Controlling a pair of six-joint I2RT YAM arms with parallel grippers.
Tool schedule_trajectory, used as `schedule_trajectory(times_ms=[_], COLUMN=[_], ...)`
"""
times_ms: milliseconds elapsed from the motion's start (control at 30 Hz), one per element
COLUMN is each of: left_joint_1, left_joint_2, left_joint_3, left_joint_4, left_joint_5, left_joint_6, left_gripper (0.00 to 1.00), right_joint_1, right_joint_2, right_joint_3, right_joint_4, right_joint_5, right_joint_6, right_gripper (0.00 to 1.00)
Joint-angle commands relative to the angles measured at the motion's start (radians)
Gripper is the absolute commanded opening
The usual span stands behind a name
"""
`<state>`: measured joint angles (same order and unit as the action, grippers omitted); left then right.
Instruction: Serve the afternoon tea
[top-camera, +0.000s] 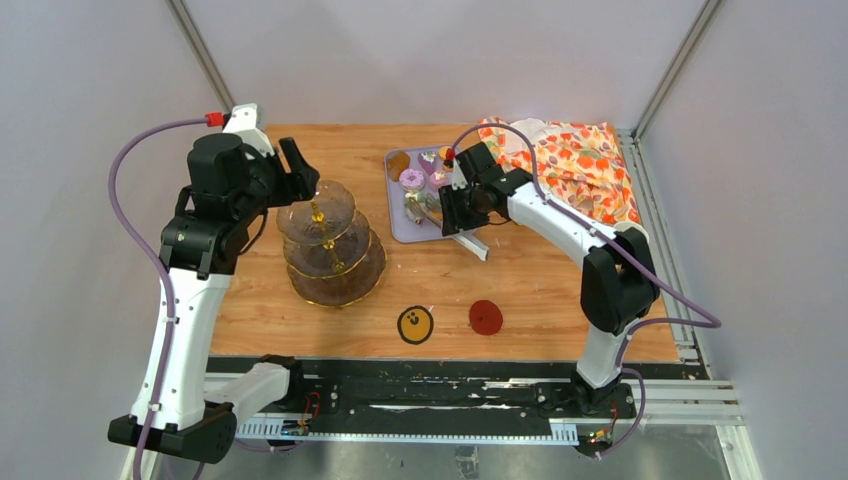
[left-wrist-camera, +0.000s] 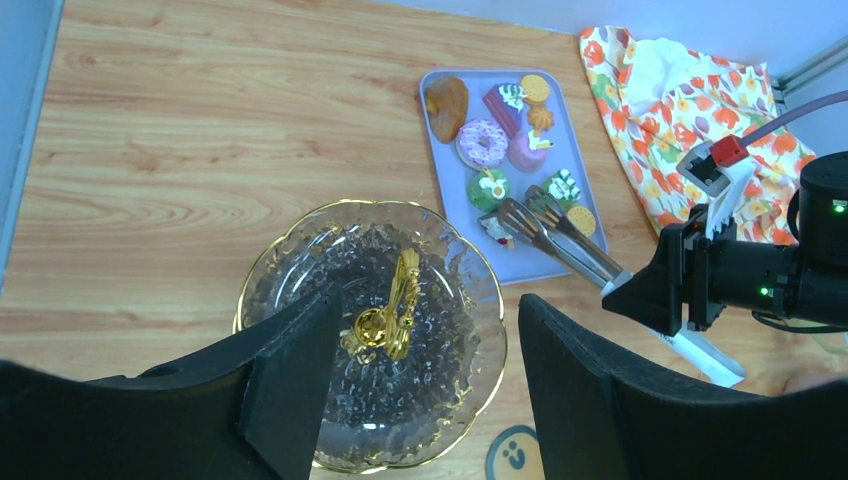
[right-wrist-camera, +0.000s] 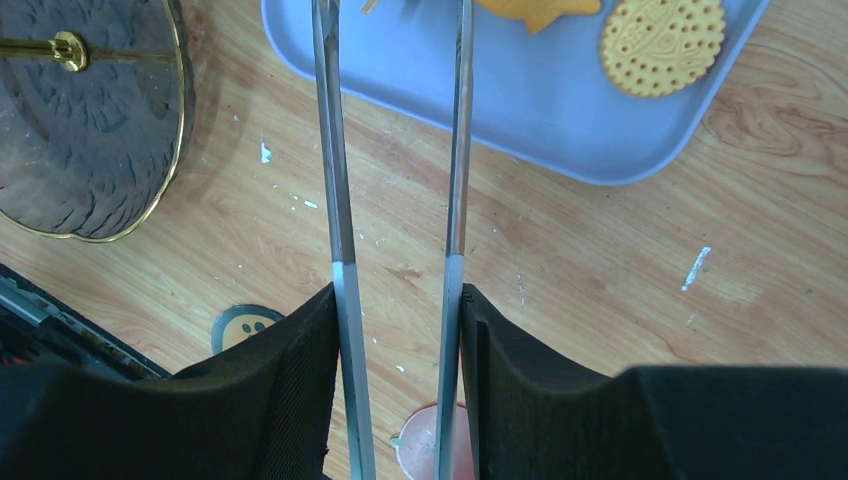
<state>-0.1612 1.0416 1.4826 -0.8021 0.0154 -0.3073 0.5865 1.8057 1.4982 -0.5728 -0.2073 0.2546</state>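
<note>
Hovering over the three-tier glass stand (top-camera: 345, 262), the left gripper (left-wrist-camera: 428, 320) has its jaws spread wide, with nothing between them and the gold handle (left-wrist-camera: 395, 305) of the stand directly below the gap. The stand sits on the left part of the wooden counter (top-camera: 540, 280), and the tiers that can be seen carry no pastries. The right gripper (right-wrist-camera: 398, 330) reaches toward the lilac tray (right-wrist-camera: 540, 100) at the far middle of the counter. Its jaws pinch the metal tongs (left-wrist-camera: 565, 238) from outside, one finger on each arm. The tongs' two arms stand apart, and their tips lie over the near part of the tray, just beside a green cake (left-wrist-camera: 490, 188). The toy pastries all lie on the tray, among them a pink donut (left-wrist-camera: 483, 143), a brown pastry (left-wrist-camera: 446, 105) and a round orange biscuit (right-wrist-camera: 665, 45) at the near corner. An orange floral cloth (top-camera: 575, 165) lies bunched just right of the tray. Nearer the arms, a yellow smiley-faced round piece (top-camera: 415, 324) and a red round piece (top-camera: 486, 317) rest side by side on the counter, and I cannot tell whether they are mugs.
</note>
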Motion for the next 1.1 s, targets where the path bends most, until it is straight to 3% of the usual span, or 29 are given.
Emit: schedule_trajectory(times_ms=[0,367,433,567,733,1067], left_joint_1=[-0.003,-0.003,-0.003,-0.003,-0.003,-0.003], left_joint_2=[-0.018,-0.024,-0.026,-0.03,-0.035,-0.044], left_joint_3=[-0.016,-0.031,-0.032,-0.034,-0.031,0.016], left_joint_4=[0.034,0.04,0.04,0.038,0.039,0.019], left_joint_5=[0.001,0.002,0.002,0.001,-0.001,-0.035], left_joint_6=[0.002,0.002,0.002,0.002,0.004,0.032], left_gripper=[0.7,0.7,0.7,0.7,0.7,0.7], right_joint_1=[0.024,0.03,0.03,0.029,0.029,0.032], right_joint_2=[0.011,0.027,0.026,0.007,-0.056,-0.254], right_joint_3=[0.041,0.042,0.043,0.039,0.018,-0.032], right_joint_4=[0.012,0.006,0.007,0.007,0.007,-0.026], right_joint_5=[-0.036,-0.049,-0.04,-0.018,0.015,0.016], right_joint_6=[0.003,-0.009,-0.011,-0.008,-0.009,-0.032], right_gripper=[0.44,0.46,0.4,0.15,0.02,0.0])
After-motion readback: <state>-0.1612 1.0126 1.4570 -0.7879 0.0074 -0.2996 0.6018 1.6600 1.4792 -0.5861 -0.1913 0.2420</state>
